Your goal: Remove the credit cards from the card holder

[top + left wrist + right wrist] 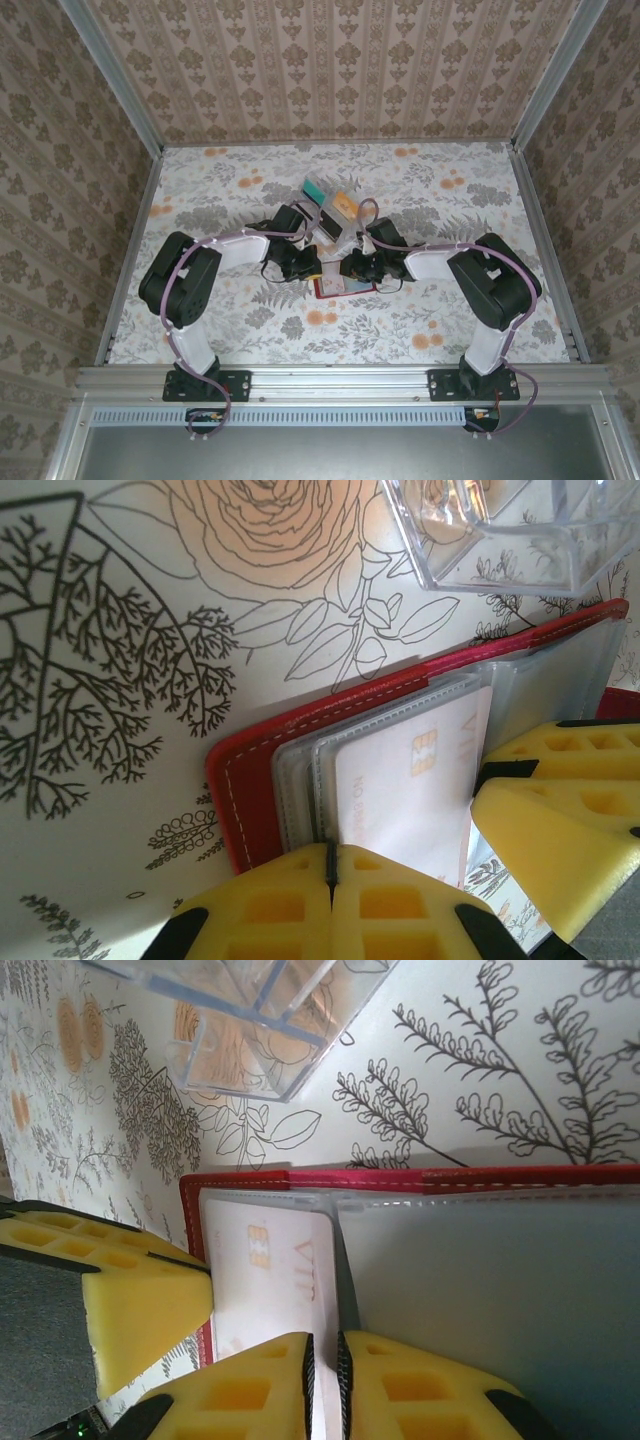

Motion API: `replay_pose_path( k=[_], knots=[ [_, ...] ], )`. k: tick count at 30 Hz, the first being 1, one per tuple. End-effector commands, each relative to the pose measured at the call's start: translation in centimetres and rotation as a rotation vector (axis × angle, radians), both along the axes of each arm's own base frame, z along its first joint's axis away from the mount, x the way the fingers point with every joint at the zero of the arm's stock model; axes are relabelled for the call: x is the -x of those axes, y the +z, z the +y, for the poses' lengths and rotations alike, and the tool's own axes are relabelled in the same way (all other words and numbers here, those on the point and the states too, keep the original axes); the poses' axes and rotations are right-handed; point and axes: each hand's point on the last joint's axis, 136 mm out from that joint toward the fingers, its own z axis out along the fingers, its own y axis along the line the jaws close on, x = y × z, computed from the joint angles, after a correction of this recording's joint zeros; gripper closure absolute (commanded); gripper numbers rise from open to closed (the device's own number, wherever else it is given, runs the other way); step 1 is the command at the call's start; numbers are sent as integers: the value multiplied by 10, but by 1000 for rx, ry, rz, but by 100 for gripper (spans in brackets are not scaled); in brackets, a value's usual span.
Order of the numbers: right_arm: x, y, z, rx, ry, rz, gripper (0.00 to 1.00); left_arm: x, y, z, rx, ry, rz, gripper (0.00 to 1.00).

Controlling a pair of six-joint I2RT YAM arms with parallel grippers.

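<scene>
Yellow pads of your left pincer (330, 880) are pressed together on the edge of a clear sleeve of the card holder (250, 790). That holder lies open on the flowered table (120, 680) near the clear rack (500, 540). It has a red cover, white stitching and grey plastic sleeves. One pale card (400, 790) with a gold chip sits in a sleeve. Your right pincer (325, 1380) is nearly closed, with the pale card's edge running into its narrow slit.

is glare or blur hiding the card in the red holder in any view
Left wrist: credit card washed pale in the card holder, chip legible, highlights on the clear rack. Right wrist: same pale card, stitching sharp. Top external: holder tiny.
</scene>
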Motion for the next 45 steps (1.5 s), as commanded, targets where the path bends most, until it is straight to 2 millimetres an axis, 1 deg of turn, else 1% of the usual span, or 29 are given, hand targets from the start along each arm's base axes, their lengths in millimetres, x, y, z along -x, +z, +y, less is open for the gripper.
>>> replay_pose_path(
  k=[1, 5, 9, 11, 13, 15, 20, 22, 25, 28, 30, 34, 36, 41, 45],
  knots=[
    [13, -13, 5, 11, 38, 27, 83, 18, -32, 15, -104, -8, 78, 94],
    [11, 0, 11, -36, 52, -7, 88, 18, -33, 15, -103, -11, 77, 95],
    [7, 7, 6, -18, 26, -42, 97, 18, -33, 16, -111, -9, 76, 94],
    [6, 8, 0, 3, 9, -57, 100, 18, -32, 19, -122, -2, 74, 90],
    [5, 10, -5, 14, -8, -72, 100, 16, -29, 20, -119, 2, 66, 86],
    [5, 11, -11, 29, -24, -81, 100, 15, -25, 19, -113, 0, 57, 84],
    [2, 10, -21, 62, -54, -89, 100, 14, -26, 18, -112, -4, 55, 84],
    [1, 10, -20, 55, -55, -87, 100, 14, -27, 17, -111, -5, 61, 86],
    [5, 12, -9, 6, -12, -56, 100, 14, -28, 16, -109, -7, 63, 89],
    [8, 8, -2, -18, 2, -5, 86, 14, -29, 17, -113, -10, 65, 90],
    [7, 2, -3, -4, -5, 16, 81, 15, -29, 17, -114, -10, 67, 90],
    [6, -7, -3, 11, -14, 41, 79, 15, -30, 17, -117, -10, 68, 90],
    [6, -7, -1, 0, -11, 43, 80, 15, -30, 17, -117, -11, 70, 91],
    [5, -1, 4, -40, 2, 27, 88, 16, -32, 17, -117, -14, 74, 91],
    [4, 1, 0, -31, -10, 10, 94, 17, -33, 19, -124, -13, 74, 91]
  ],
)
